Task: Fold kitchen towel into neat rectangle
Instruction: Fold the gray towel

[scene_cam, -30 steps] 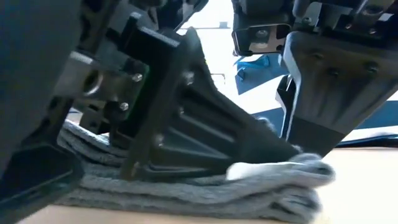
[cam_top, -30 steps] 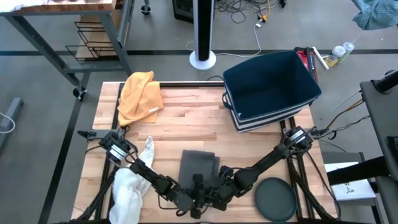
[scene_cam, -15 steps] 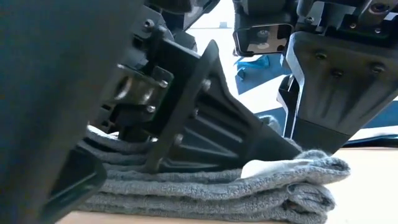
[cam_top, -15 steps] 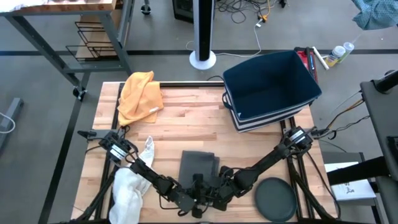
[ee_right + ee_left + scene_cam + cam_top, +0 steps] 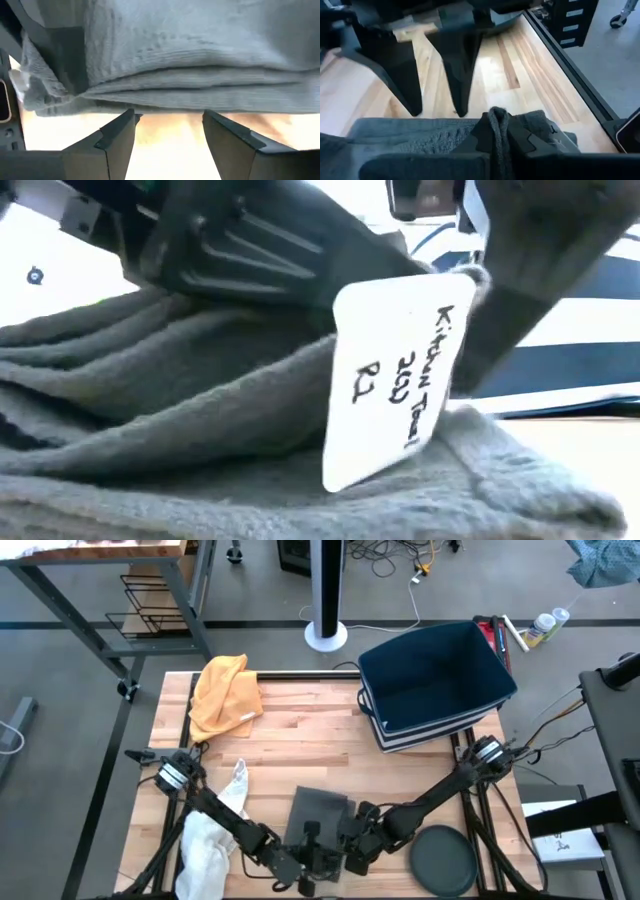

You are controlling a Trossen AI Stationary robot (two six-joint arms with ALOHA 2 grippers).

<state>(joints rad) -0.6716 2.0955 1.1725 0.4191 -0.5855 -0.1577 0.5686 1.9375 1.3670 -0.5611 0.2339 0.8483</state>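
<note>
The grey kitchen towel (image 5: 320,812) lies folded on the wooden table near its front edge. Its near edge is raised, and a white handwritten tag (image 5: 400,380) hangs from that edge in the low view. My left gripper (image 5: 497,145) comes in from the near left and is shut on that edge. My right gripper (image 5: 167,132) stands open just beside it at the towel's near right, fingers slanting down. Its two fingers (image 5: 460,75) show apart in the left wrist view, nothing between them. My left gripper pinches a bunched ridge of the towel's near edge (image 5: 497,120) between its two fingers; I cannot tell how many layers. The fingers come from the table's near left, slanting slightly down. The pinched edge is lifted and the far part (image 5: 322,798) stays on the table.
An orange cloth (image 5: 225,690) lies at the far left and a white cloth (image 5: 210,840) at the near left. A dark blue bin (image 5: 435,680) stands at the far right. A dark round plate (image 5: 443,860) sits near the front right.
My left gripper has shut on the towel's near edge and gone up, lifting that edge off the stack; the tag now hangs in front. My right gripper has risen too, still open. The towel's far part has shifted a little toward the near right and turned slightly.
</note>
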